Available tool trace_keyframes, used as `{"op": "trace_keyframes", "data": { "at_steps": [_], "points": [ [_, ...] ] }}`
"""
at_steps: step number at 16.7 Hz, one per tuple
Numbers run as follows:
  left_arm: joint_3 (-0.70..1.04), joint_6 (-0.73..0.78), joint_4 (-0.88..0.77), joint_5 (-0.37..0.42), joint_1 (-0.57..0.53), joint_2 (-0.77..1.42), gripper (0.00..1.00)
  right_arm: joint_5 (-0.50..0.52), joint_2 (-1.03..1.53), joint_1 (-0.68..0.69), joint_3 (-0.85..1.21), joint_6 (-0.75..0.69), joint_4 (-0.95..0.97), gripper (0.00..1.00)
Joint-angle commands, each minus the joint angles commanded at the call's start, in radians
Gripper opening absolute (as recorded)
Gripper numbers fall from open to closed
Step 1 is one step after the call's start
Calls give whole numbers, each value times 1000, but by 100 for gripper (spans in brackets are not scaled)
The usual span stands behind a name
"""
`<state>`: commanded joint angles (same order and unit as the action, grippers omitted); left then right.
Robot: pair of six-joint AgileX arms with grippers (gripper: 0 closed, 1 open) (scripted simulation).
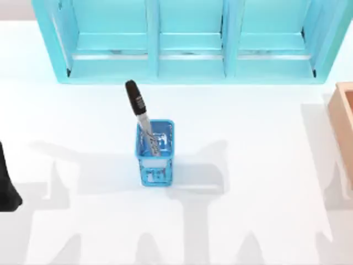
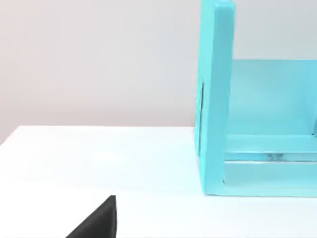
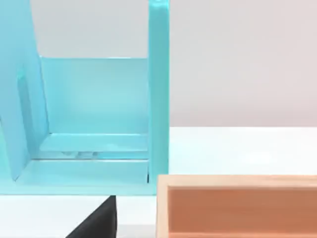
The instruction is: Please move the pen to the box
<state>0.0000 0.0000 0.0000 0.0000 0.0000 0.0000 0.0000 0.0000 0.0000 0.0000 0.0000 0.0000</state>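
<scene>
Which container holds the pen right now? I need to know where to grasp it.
The blue mesh cup at table centre: the pen leans out of it. The tan box and turquoise shelf do not hold it.

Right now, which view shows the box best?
Right wrist view: the box shows its far wall, rim and inside, beside the shelf unit. Top view catches just a corner at the table's right edge.
</scene>
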Motion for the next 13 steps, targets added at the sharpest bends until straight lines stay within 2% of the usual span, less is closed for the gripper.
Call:
{"op": "trace_keyframes", "data": {
  "at_steps": [6, 13],
  "points": [
    [0, 0, 0, 0, 0, 0, 100, -19, 107, 61, 58, 5, 8, 100],
    [0, 0, 0, 0, 0, 0, 100, -80, 660, 292, 343, 43, 87, 100]
  ]
}}
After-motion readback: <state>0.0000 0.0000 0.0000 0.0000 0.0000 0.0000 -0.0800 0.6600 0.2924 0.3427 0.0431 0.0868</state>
